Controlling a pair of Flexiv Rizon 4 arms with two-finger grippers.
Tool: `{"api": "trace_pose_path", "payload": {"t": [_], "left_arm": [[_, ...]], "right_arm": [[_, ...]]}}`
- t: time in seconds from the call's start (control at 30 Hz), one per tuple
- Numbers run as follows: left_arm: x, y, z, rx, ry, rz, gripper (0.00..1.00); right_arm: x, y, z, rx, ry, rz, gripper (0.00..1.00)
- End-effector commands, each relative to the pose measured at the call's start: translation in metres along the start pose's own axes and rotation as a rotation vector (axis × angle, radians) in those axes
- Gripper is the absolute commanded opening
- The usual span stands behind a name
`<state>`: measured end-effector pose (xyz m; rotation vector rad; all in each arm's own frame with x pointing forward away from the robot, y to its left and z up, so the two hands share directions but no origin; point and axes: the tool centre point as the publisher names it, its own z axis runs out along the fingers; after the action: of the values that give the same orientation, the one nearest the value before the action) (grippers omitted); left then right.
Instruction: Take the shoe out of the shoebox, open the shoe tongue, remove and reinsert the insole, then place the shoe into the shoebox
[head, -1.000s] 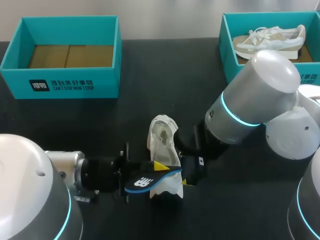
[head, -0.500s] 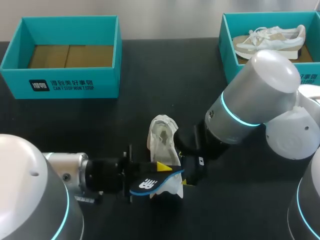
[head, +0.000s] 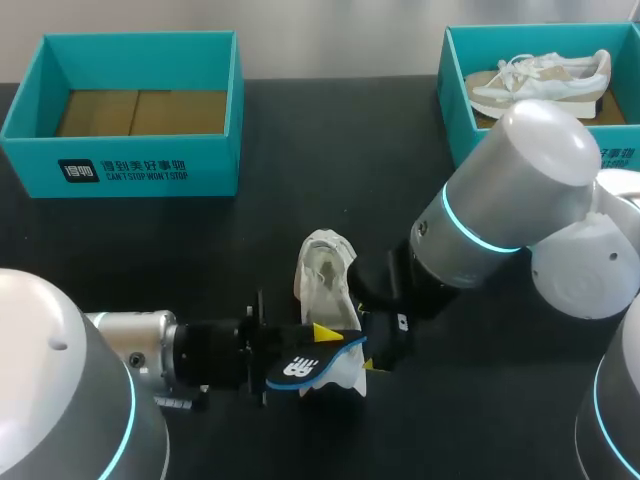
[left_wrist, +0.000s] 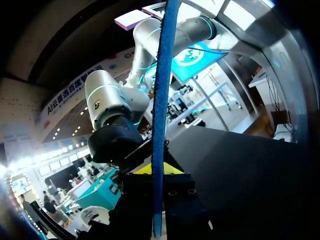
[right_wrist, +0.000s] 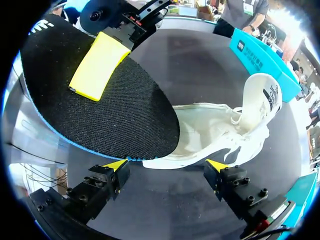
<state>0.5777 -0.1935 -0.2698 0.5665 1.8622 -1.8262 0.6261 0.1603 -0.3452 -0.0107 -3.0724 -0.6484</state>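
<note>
A white shoe (head: 325, 272) lies on the black table, its opening facing up. My left gripper (head: 312, 345) is shut on a black insole with a blue underside (head: 308, 366) and holds it over the shoe's near end. In the left wrist view the insole (left_wrist: 160, 100) shows edge-on between the fingers of my left gripper (left_wrist: 159, 175). My right gripper (right_wrist: 167, 165) stands open just beside the shoe (right_wrist: 220, 127), nothing touching its fingers. The insole (right_wrist: 95, 95) hangs ahead of it, a yellow fingertip (right_wrist: 99, 66) of the left gripper pressed on top. In the head view the right gripper (head: 382, 345) is mostly hidden by its arm.
An empty teal shoebox (head: 120, 165) stands at the back left. A second teal shoebox (head: 455, 100) at the back right holds another pale shoe (head: 540, 80). My right arm's bulky elbow (head: 510, 190) hangs over the table's right part.
My left gripper has carried the insole a little to the right, nearer the shoe. The right arm and the shoe have kept still.
</note>
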Motion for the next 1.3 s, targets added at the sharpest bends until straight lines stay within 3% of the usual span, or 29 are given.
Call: {"api": "trace_pose_path", "payload": {"t": [0.03,0.33,0.97,1.3], "left_arm": [[0.004,0.001,-0.004,-0.01,-0.016,0.004,0.0],[0.0,0.007,-0.002,0.005,-0.018,0.037,0.0],[-0.003,0.04,-0.002,-0.062,-0.027,0.027,0.0],[-0.005,0.044,0.0,-0.02,-0.05,0.024,0.0]], "right_arm": [[0.001,-0.001,0.0,-0.001,-0.002,0.0,1.0],[0.001,-0.001,0.0,-0.001,-0.002,0.0,1.0],[0.001,-0.001,0.0,-0.001,-0.002,0.0,1.0],[0.001,-0.001,0.0,-0.001,-0.002,0.0,1.0]]}}
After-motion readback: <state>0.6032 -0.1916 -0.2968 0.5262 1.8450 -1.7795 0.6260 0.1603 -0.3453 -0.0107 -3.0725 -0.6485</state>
